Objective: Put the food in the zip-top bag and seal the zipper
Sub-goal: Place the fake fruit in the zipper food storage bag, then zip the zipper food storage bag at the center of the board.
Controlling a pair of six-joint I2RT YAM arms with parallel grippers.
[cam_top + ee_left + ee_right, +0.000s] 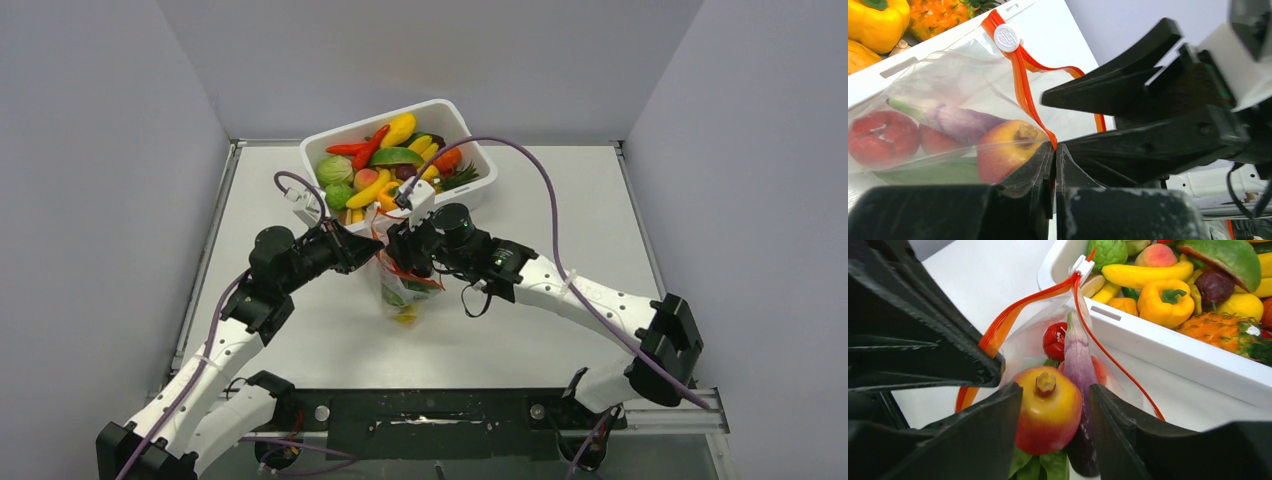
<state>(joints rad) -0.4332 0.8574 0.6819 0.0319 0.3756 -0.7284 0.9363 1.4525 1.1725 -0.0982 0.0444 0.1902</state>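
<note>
The clear zip-top bag (403,290) hangs upright over the table's middle with its mouth open. My left gripper (1054,150) is shut on the bag's red-orange zipper (1023,85) at the rim; the white slider (1007,38) sits at the far end. My right gripper (1057,390) is open. Its fingers reach into the bag's mouth on either side of a yellow-red pomegranate (1048,407) and a purple aubergine (1078,370). A red fruit (1054,340) and a green leaf (1040,465) also lie in the bag. Both grippers meet at the bag in the top view: the left (368,258) and the right (400,258).
The white tub (440,103) stands just behind the bag. It holds several toy foods, among them a yellow pepper (1163,302), a banana (1143,275) and a red chilli (370,148). Its near wall (1173,350) is close behind the bag.
</note>
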